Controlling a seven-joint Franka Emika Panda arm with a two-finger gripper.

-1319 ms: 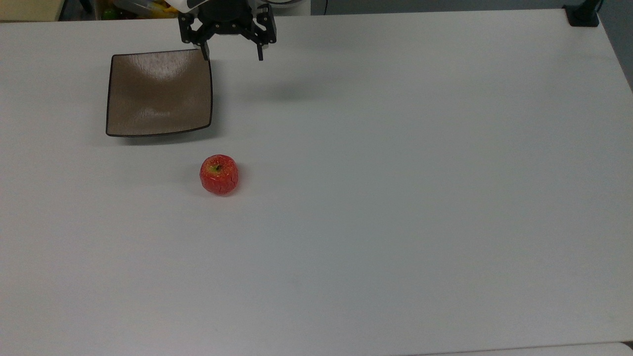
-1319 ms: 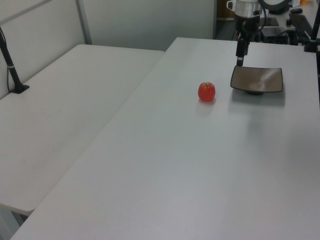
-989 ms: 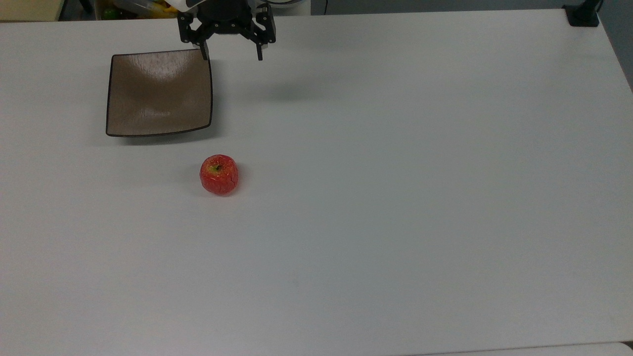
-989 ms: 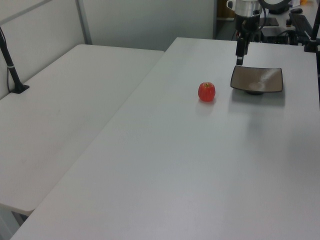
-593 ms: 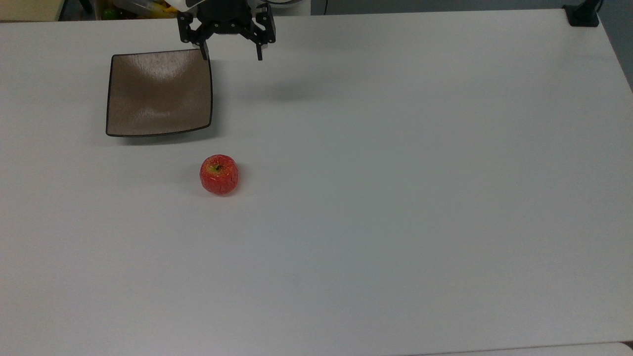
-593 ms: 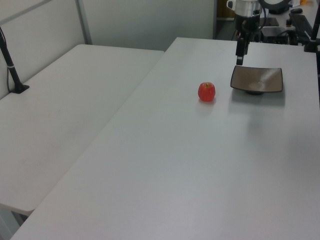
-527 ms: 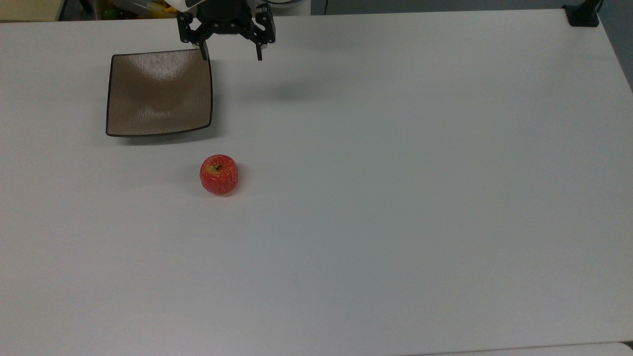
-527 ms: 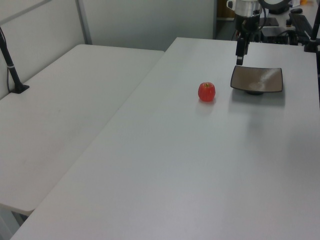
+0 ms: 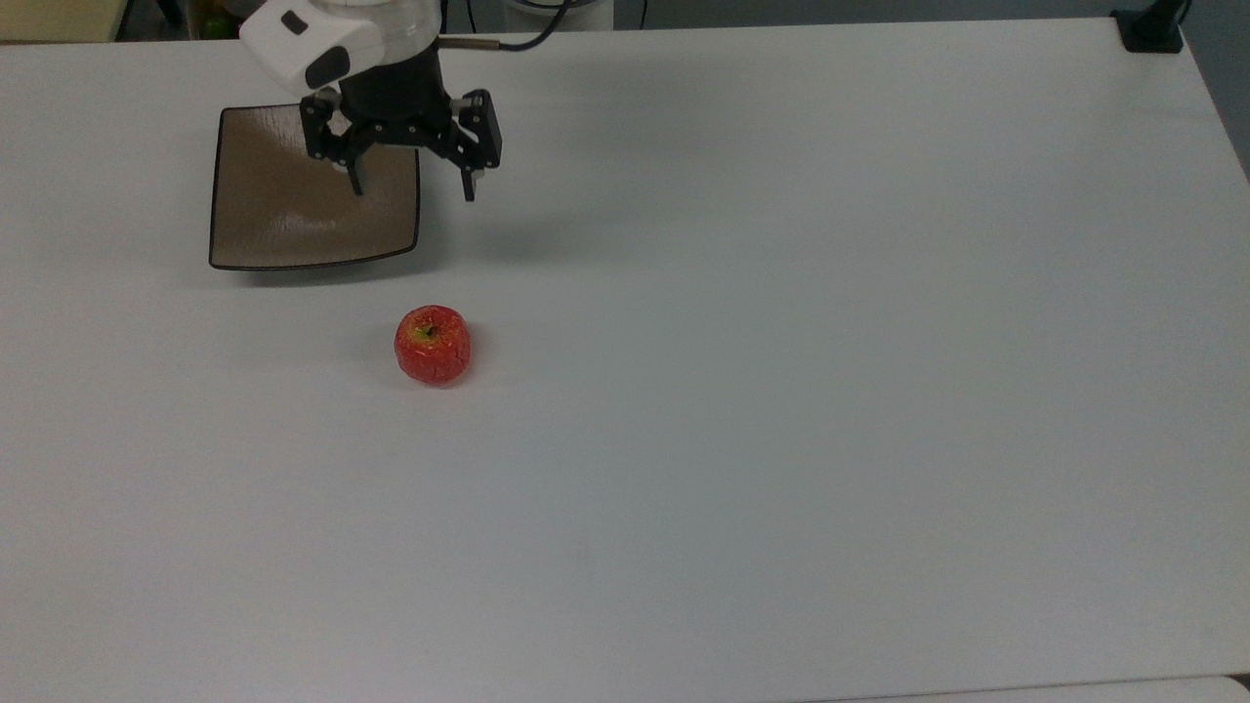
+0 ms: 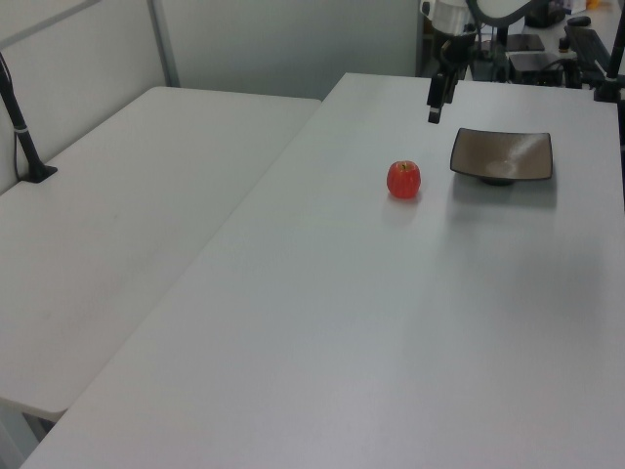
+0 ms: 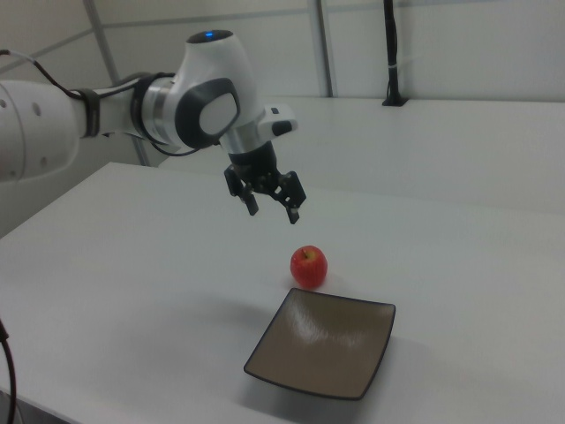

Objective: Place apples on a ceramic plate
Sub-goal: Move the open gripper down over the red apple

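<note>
1. Top view. The gripper (image 9: 412, 190) hangs above the table (image 9: 781, 391) with its fingers spread wide and nothing between them. One fingertip overlaps the ceramic plate (image 9: 283, 225); the other lies past the plate's edge, on the top view's right. The apple (image 9: 433, 345) rests on the table at about 5 o'clock from the plate, clear of its rim and well apart from the gripper. The apple's stem dimple faces up.

2. Left view. The gripper (image 10: 434, 114) is seen edge-on, so the finger gap cannot be judged here. It hangs at about 1 o'clock from the apple (image 10: 403, 180), clearly above the table (image 10: 342, 322). The ceramic plate (image 10: 502, 155) sits at about 2 o'clock from the apple, with bare tabletop between them. A second table (image 10: 117, 215) stands on the left view's left.

3. Right view. The arm (image 11: 132, 110) reaches in from the right view's left. The gripper (image 11: 273, 212) points down, fingers wide apart, holding nothing. The apple (image 11: 309, 267) sits at about 5 o'clock from the gripper, on the table (image 11: 132, 291). The ceramic plate (image 11: 322, 353) lies at about 6 o'clock from the apple, near it but not touching, and carries nothing.
</note>
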